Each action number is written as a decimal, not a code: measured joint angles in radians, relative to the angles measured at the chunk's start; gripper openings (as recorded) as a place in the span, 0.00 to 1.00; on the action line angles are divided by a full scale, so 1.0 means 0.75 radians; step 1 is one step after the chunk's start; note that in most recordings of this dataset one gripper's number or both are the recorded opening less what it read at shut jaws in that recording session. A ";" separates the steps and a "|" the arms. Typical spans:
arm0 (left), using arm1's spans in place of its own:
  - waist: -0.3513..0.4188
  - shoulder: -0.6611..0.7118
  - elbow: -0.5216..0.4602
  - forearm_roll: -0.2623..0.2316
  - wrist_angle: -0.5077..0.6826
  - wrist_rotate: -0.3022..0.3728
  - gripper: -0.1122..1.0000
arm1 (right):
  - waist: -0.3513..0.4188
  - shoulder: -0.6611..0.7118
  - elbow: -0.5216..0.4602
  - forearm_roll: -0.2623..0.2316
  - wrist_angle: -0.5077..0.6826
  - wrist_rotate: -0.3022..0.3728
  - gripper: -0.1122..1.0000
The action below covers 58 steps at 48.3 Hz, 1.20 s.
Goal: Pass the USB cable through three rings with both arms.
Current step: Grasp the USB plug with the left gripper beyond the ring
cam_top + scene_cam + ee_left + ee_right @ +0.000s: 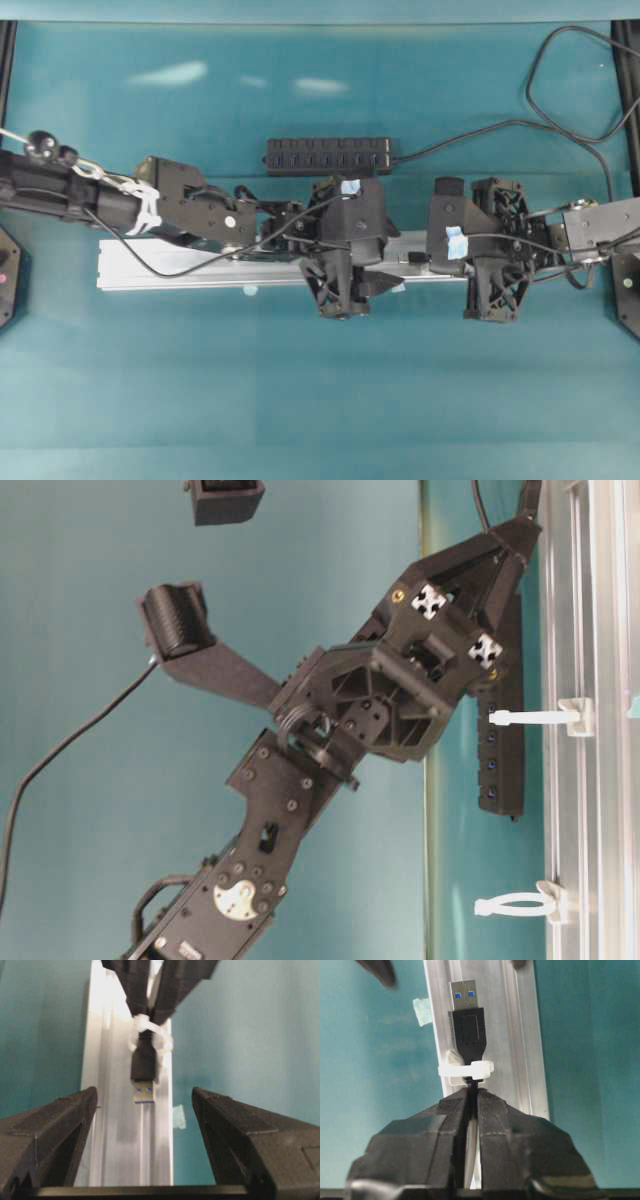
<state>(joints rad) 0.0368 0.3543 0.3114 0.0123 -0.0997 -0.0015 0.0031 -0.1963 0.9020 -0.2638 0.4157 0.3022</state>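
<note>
Right gripper [471, 1105] clamped on cable [470, 1030] just behind a ring [466, 1069], plug poking through over rail [520, 1035]; left gripper [144, 1105] wide open, empty, facing plug.

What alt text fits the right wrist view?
The right gripper, shut on the USB cable, holds its plug pushed through a whitish ring on the silver rail. The metal plug tip points away from the camera, above the rail. Teal table lies on both sides.
</note>
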 measured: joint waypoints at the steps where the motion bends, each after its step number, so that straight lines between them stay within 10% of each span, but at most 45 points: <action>1: 0.000 0.002 -0.002 -0.002 0.000 0.000 0.87 | 0.002 0.000 0.000 0.000 -0.002 0.000 0.02; 39: 0.012 0.074 -0.045 0.000 -0.051 0.000 0.86 | 0.000 0.000 0.002 0.000 -0.029 0.000 0.02; 58: 0.012 0.082 -0.047 0.000 -0.049 0.000 0.69 | 0.002 0.000 0.004 0.000 -0.035 -0.002 0.02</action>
<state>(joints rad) 0.0460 0.4157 0.2761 0.0123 -0.1365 -0.0015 0.0046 -0.1963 0.9050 -0.2638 0.3896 0.3007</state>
